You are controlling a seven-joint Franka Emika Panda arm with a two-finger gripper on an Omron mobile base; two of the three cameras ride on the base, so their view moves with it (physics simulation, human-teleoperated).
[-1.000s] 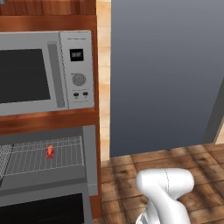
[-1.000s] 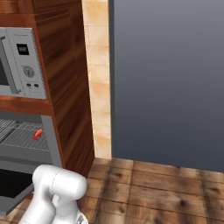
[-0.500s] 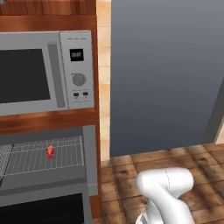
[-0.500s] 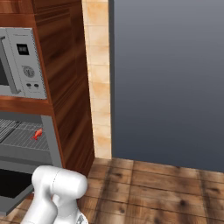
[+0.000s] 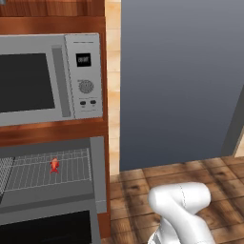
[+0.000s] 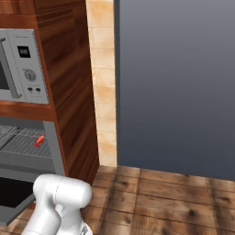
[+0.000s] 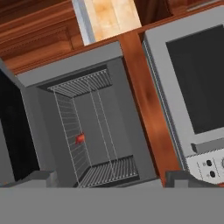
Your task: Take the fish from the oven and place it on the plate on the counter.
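Fish [image 5: 55,165] lies on the wire rack [image 5: 47,170] inside the open oven [image 5: 47,190], small and red-orange, untouched. Nearest to the camera, the hand [image 7: 109,180] is spread wide and holds nothing; its two grey fingertips [image 7: 39,178] stand far apart at the bottom of the hand view, well short of the oven cavity. The oven is silver-grey with smooth metal walls, and the rack is a thin grid of wires. Above it sits a silver microwave [image 5: 47,78] with a dark window, a display and a round dial, in reddish wood cabinetry [image 6: 69,82]. The fish seems to rest toward the middle of the rack, though it is very small. Behind stands a flat grey wall [image 5: 181,81] over wood plank floor [image 6: 174,197].
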